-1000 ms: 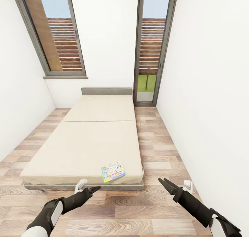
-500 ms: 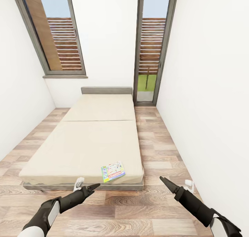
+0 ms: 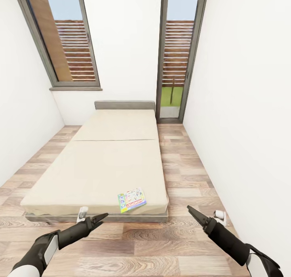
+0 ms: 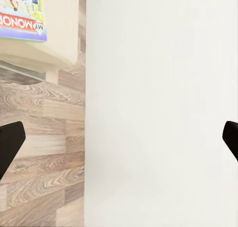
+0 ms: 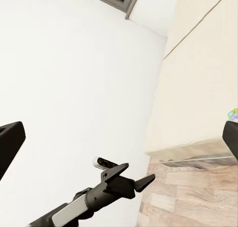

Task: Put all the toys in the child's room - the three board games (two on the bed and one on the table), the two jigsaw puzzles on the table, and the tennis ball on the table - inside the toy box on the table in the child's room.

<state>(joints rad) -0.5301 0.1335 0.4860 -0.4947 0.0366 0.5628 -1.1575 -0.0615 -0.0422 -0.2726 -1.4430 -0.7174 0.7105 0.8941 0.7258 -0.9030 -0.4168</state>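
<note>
I stood at the foot of the bed point(image 3: 101, 164). 1 board game point(image 3: 132, 200) lay flat on its near right corner, close to the edge. My left hand point(image 3: 98, 218) hovered over the floor point(image 3: 161, 244) just before the bed, fingers apart. My right hand point(image 3: 194, 212) was near the wall, fingers apart too.

A low beige bed point(image 3: 109, 160) stands on the wood floor point(image 3: 182, 244); one colourful board game point(image 3: 132, 200) lies near its foot edge

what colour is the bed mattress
Plain beige mattress, clearest in the head view.
</note>
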